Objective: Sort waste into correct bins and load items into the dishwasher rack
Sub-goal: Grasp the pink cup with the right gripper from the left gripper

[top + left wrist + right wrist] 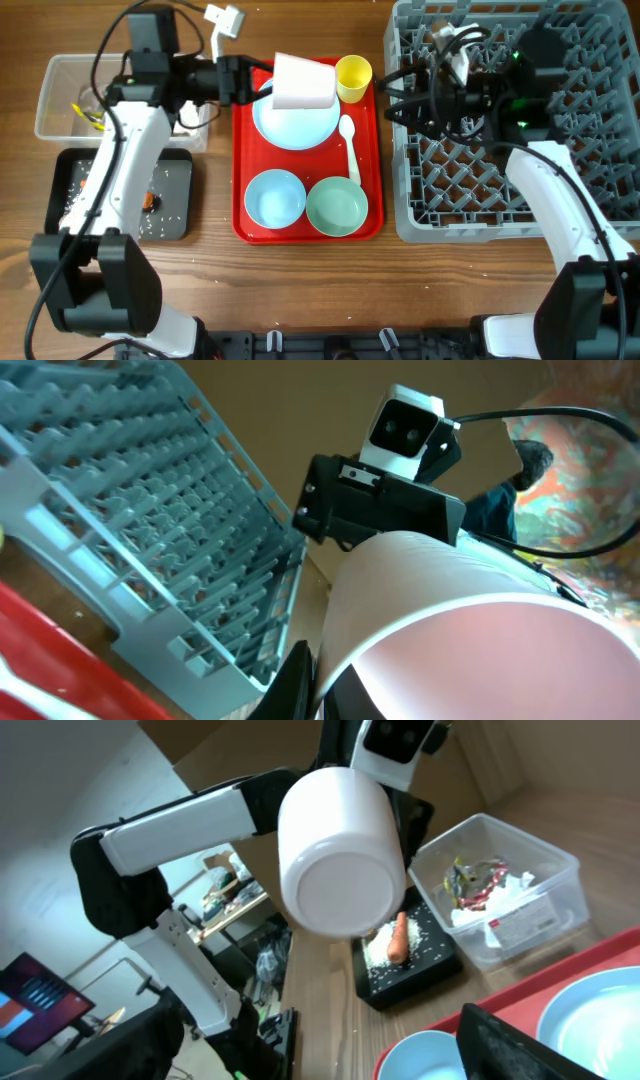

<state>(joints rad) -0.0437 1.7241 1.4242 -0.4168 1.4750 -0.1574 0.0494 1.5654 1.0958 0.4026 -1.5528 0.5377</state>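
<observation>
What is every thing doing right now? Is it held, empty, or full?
left end effector: shut on the white cup.
white cup: held sideways above the white plate.
right end effector: open, empty.
yellow cup: upright on the red tray.
spoon: lying flat.
blue bowl, green bowl: upright, empty.
clear tub: holds wrappers.
black tray: holds carrot, rice.
dishwasher rack: no dishes visible.

Overhead view: bright, even illumination is recorded. Focus is sharp throughout, and only soft, short shadows are cast on the wooden table (300, 270).

Left wrist view: the white cup (470, 630), close to the lens, is rendered soft. The dishwasher rack (150, 510) is skewed by wide-angle distortion.

Right wrist view: the far background at the left is found dim and blurred.
</observation>
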